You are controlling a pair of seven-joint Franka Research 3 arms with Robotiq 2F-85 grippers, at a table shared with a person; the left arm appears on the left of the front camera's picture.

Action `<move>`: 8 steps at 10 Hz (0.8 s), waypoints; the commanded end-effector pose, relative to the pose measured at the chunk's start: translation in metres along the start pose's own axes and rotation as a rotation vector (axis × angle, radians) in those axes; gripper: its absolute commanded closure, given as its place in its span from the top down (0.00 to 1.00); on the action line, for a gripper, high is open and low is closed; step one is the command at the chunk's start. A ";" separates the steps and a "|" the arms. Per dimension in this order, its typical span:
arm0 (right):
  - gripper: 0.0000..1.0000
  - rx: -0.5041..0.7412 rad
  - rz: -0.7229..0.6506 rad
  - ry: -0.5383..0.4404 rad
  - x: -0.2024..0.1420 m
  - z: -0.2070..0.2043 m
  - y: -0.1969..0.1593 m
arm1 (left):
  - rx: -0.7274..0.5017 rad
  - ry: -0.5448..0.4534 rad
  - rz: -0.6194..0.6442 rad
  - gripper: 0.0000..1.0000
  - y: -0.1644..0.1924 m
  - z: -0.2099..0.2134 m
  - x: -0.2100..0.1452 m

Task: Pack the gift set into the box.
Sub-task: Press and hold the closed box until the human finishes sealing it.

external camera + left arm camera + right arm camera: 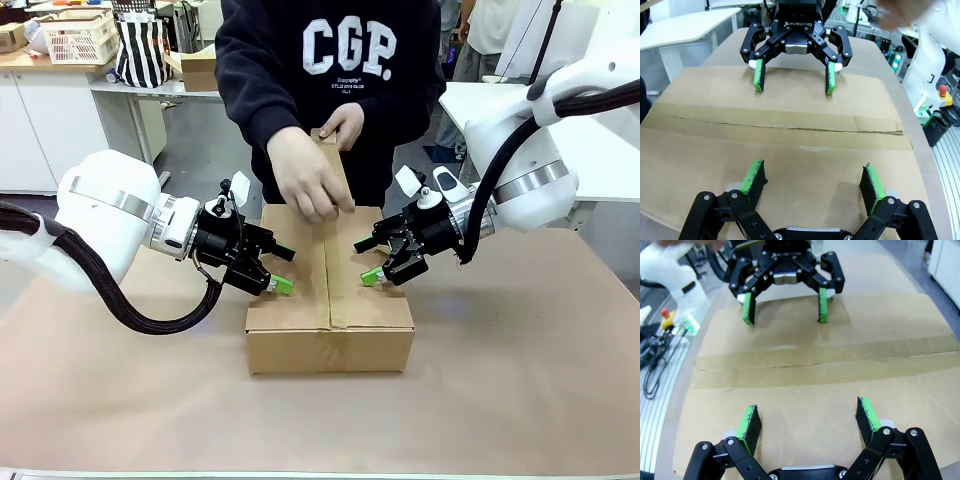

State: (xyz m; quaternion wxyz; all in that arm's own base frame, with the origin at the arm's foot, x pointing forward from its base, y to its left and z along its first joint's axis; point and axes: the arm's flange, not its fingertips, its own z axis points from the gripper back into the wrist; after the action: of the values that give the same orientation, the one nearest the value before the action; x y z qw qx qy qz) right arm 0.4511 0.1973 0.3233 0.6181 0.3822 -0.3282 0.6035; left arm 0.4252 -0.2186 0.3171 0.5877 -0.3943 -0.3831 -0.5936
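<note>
The jaws of the left gripper (281,268) are spread wide and nothing is held between them; the green pads (753,177) are seen hovering over the left half of the box top, and whether the tips touch the cardboard cannot be told. The jaws of the right gripper (367,261) are likewise spread and empty, set over the right half of the top and facing the left gripper across the seam. In each wrist view the opposite gripper is seen beyond the centre line, apart from it.

The box (330,300) is placed near the middle of the desk (520,380), closer to its far edge than to the near one. Its top flaps are folded down and meet along a centre seam (790,127), along which a strip of old brown tape (830,362) lies slit down the middle. At the far end of the seam new tape is being pressed or drawn by the person's hands (308,180), with a length of tape raised above the far edge of the box.

The gift set is not seen anywhere; it is judged to be already inside, since the flaps are shut. The packing is therefore judged to be nearly finished: the flaps are closed and kept down, and only the seam is still to be taped. What is left appears to be the laying of the tape along the seam to the near edge and the release of the box by both grippers.
</note>
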 end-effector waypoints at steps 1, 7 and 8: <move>1.00 -0.001 0.000 0.002 -0.001 0.000 0.001 | -0.001 0.001 0.006 1.00 -0.001 0.000 -0.003; 1.00 -0.001 0.000 0.002 -0.001 0.000 0.001 | -0.001 0.001 0.006 1.00 -0.001 0.000 -0.003; 1.00 -0.001 0.000 0.002 -0.001 0.000 0.001 | -0.001 0.001 0.006 1.00 -0.001 0.000 -0.003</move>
State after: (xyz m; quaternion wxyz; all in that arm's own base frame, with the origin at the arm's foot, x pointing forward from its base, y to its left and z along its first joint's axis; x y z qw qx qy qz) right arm 0.4511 0.1973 0.3233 0.6181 0.3822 -0.3282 0.6035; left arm 0.4252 -0.2186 0.3171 0.5877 -0.3943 -0.3831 -0.5936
